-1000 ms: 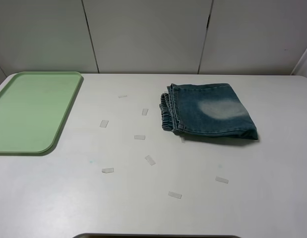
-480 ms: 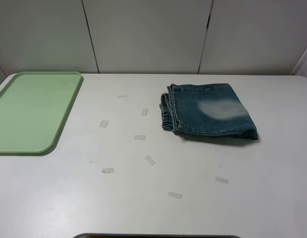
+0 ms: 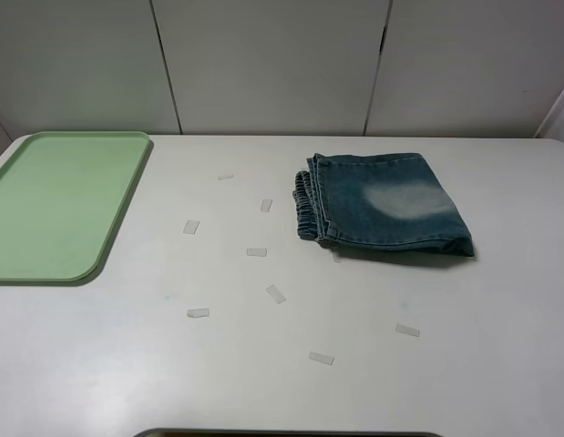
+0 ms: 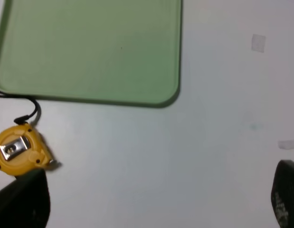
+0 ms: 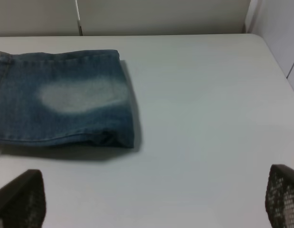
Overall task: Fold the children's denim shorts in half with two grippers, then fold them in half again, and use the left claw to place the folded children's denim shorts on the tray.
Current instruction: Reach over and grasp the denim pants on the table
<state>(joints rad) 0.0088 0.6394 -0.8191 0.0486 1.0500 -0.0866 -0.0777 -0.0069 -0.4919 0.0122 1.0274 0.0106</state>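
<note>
The children's denim shorts [image 3: 386, 205] lay flat on the desk [image 3: 263, 382], right of centre and well apart from the tray [image 3: 54, 205] at the left edge. They looked doubled twice, so I judged the 2nd fold was done. The left tool [image 4: 154, 199] and the right tool [image 5: 150, 199] stood wide, holding nothing. Next, the left tool needed to reach the shorts, grasp them and place them on the tray.

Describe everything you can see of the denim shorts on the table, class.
The denim shorts are washed blue denim with a pale faded patch on top. They lie flat, apparently folded into stacked layers, with the gathered elastic waistband facing the tray side. They rest on the white table, right of centre toward the far edge. Nothing else touches them.
</note>
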